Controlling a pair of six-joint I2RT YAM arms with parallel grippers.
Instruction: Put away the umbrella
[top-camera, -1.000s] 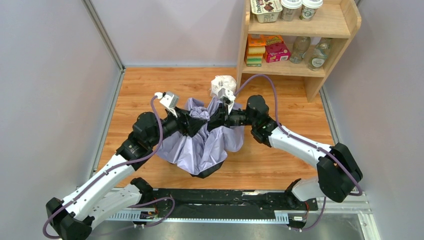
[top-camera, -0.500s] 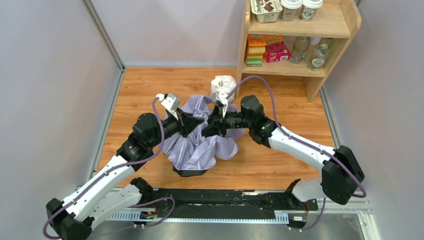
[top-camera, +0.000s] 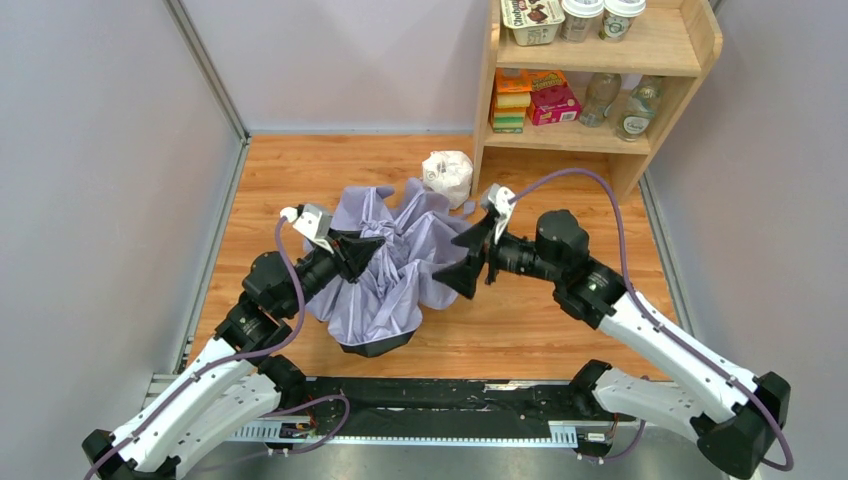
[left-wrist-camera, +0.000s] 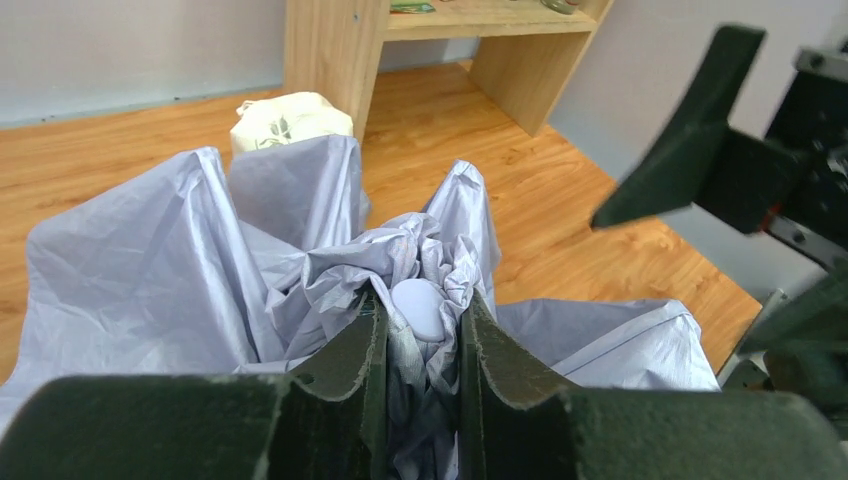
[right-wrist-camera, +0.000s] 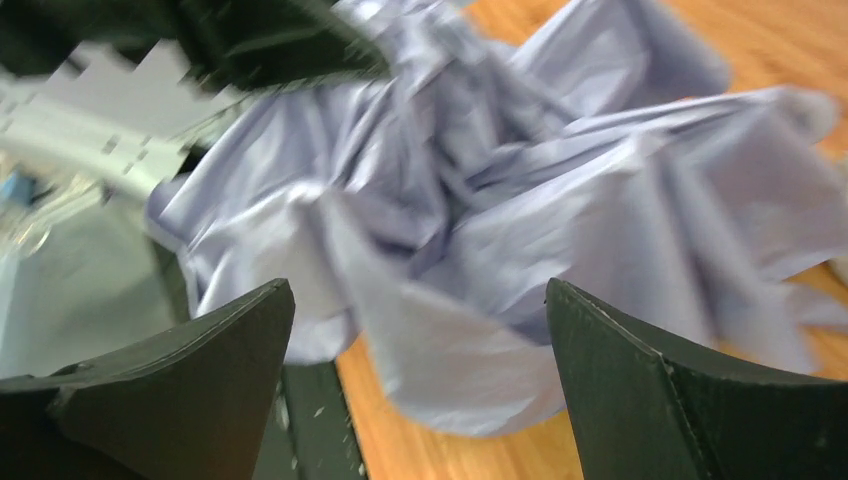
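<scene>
**Item 1, task object.** Pale lavender folding umbrella (top-camera: 390, 285), fabric canopy with a black underside. It hangs in a crumpled heap from the left gripper, over the centre of the wooden surface (top-camera: 560, 330), with a black edge showing at its 6 o'clock. It is not yet collapsed into a tidy bundle, so I judge the folding to be only partly done.

**Item 2.** Left end effector (top-camera: 352, 250), on the heap's 9 o'clock side. It is pinching bunched canopy folds with a small smooth lavender knob (left-wrist-camera: 420, 308) between the fingers. I cannot tell whether the knob is the handle end or the cap. I read this grip as an anchor that keeps the gathered cloth from springing open.

**Item 3.** Right end effector (top-camera: 447, 267), at the heap's 3 o'clock. The fingers are spread wide and hold nothing, with loose panels lying just ahead of them. It is placed, I judge, to take a fresh gather of fabric.

**Item 4.** White plastic-wrapped roundish lump (top-camera: 447, 175), at the umbrella's 1 o'clock, close to the cloth. It is a snag risk.

**Item 5.** Light wooden shelf unit (top-camera: 625, 140), at 2 o'clock, stocked with boxes and bottles.
</scene>
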